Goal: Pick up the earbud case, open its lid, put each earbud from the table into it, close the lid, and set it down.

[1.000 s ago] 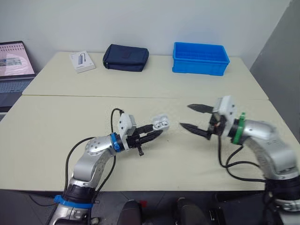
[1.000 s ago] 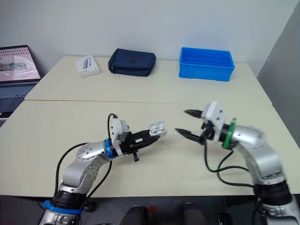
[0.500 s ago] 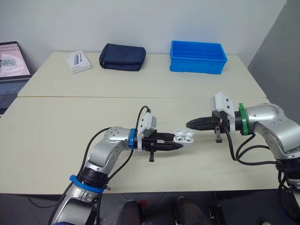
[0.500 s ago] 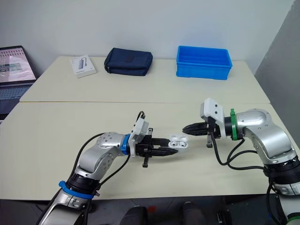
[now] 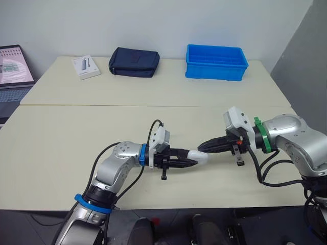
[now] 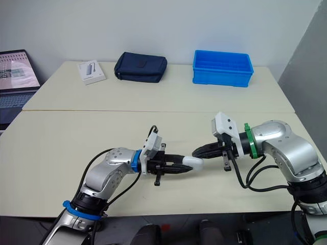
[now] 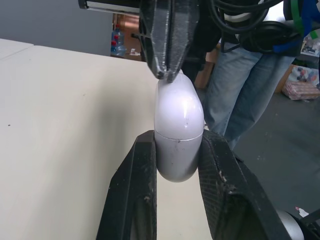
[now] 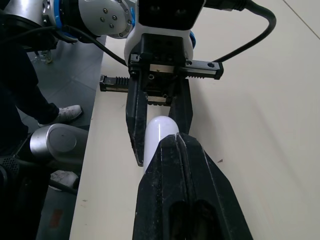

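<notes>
The white earbud case (image 5: 198, 157) hangs just above the front middle of the table, its lid down so it looks like a smooth capsule. My left gripper (image 5: 187, 162) is shut on its lower half, one black finger (image 7: 145, 165) on each side. My right gripper (image 5: 202, 148) is shut, and its joined tips touch the lid end of the case (image 7: 178, 125). The right wrist view looks along those shut fingers (image 8: 177, 165) onto the case (image 8: 159, 131), which sits between the left gripper's fingers.
At the back of the table stand a blue bin (image 5: 216, 62), a navy pouch (image 5: 134, 62) and a small white box (image 5: 87, 67). A laptop (image 5: 15, 66) sits at the far left. A person in jeans (image 7: 240, 85) stands beyond the table edge.
The case's lid was open and is now shut. My right gripper went from open to shut and moved toward the front onto the case. The camera also shifted.
</notes>
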Robot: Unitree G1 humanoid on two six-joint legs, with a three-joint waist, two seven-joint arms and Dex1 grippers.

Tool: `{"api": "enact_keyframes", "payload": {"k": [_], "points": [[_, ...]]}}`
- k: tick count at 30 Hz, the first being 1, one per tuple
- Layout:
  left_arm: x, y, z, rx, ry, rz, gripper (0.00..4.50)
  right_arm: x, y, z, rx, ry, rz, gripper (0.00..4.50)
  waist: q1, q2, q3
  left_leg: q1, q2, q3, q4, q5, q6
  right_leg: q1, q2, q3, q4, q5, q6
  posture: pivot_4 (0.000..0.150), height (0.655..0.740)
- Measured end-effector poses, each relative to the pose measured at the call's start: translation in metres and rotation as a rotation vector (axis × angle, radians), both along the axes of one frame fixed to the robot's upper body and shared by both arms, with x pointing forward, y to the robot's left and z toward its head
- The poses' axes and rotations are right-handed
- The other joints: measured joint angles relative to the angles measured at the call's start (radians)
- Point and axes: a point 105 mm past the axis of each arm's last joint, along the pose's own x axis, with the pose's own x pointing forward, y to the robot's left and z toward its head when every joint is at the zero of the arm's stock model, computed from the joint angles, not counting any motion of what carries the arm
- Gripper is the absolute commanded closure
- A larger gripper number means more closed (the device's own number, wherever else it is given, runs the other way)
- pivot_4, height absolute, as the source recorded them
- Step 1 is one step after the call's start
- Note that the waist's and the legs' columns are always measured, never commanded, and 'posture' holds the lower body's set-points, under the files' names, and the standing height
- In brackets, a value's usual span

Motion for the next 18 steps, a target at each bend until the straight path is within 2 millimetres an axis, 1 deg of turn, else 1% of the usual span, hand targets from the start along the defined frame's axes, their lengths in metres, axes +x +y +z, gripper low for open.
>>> {"api": "enact_keyframes", "payload": {"k": [4, 6, 8, 10, 12, 14, 16, 18], "points": [[0.002, 0.000, -0.004, 0.015, 0.046, 0.026, 3.74, -0.001, -0.001, -0.006, -0.001, 0.010, -0.014, 4.50, -0.001, 0.000, 0.000, 0.000, 0.000, 0.000, 0.000, 0.000, 0.000, 0.000, 0.000, 0.000, 0.000, 0.000, 0.000, 0.150, 0.7400], [0.003, 0.000, -0.006, 0.027, 0.098, 0.035, 3.74, 0.004, -0.001, -0.007, -0.002, -0.012, -0.056, 4.50, -0.001, 0.000, 0.000, 0.000, 0.000, 0.000, 0.000, 0.000, 0.000, 0.000, 0.000, 0.000, 0.001, 0.000, 0.000, 0.150, 0.7400], [0.006, -0.004, -0.009, 0.036, 0.169, 0.046, 3.74, 0.012, -0.007, -0.009, 0.016, -0.038, -0.135, 4.50, 0.000, 0.000, 0.000, 0.000, 0.000, 0.000, 0.000, 0.000, 0.000, 0.000, 0.000, 0.000, 0.001, 0.000, 0.000, 0.150, 0.7400], [0.015, -0.010, -0.011, 0.046, 0.226, 0.079, 3.74, 0.020, -0.015, -0.011, 0.021, -0.072, -0.210, 4.50, 0.004, 0.000, 0.000, 0.000, -0.001, 0.000, 0.001, 0.000, 0.000, 0.000, 0.000, 0.000, 0.001, 0.000, 0.000, 0.150, 0.7400], [0.027, -0.015, -0.015, 0.047, 0.294, 0.137, 3.74, 0.023, -0.023, -0.013, 0.032, -0.096, -0.268, 4.50, 0.006, 0.000, 0.000, 0.000, -0.001, 0.000, 0.001, 0.000, 0.000, 0.001, 0.000, 0.000, 0.001, 0.000, 0.001, 0.150, 0.7400], [0.038, -0.019, -0.023, 0.071, 0.386, 0.186, 3.74, 0.022, -0.033, -0.023, 0.017, -0.094, -0.337, 4.50, 0.007, 0.000, 0.000, -0.001, -0.001, -0.001, 0.001, 0.000, 0.000, 0.001, 0.000, 0.000, 0.000, 0.000, 0.001, 0.150, 0.7400], [0.048, -0.017, -0.030, 0.095, 0.467, 0.234, 3.74, 0.019, -0.040, -0.036, -0.025, -0.073, -0.385, 4.50, 0.004, 0.000, 0.000, -0.001, -0.001, -0.001, 0.001, 0.000, 0.000, 0.000, 0.000, 0.000, 0.001, 0.000, 0.001, 0.150, 0.7400], [0.056, -0.012, -0.036, 0.125, 0.548, 0.278, 3.74, 0.015, -0.044, -0.043, -0.057, -0.066, -0.399, 4.50, -0.002, 0.000, 0.000, 0.000, -0.001, -0.001, 0.001, 0.000, 0.000, -0.001, 0.001, 0.001, 0.001, 0.000, 0.001, 0.150, 0.7400]]}}
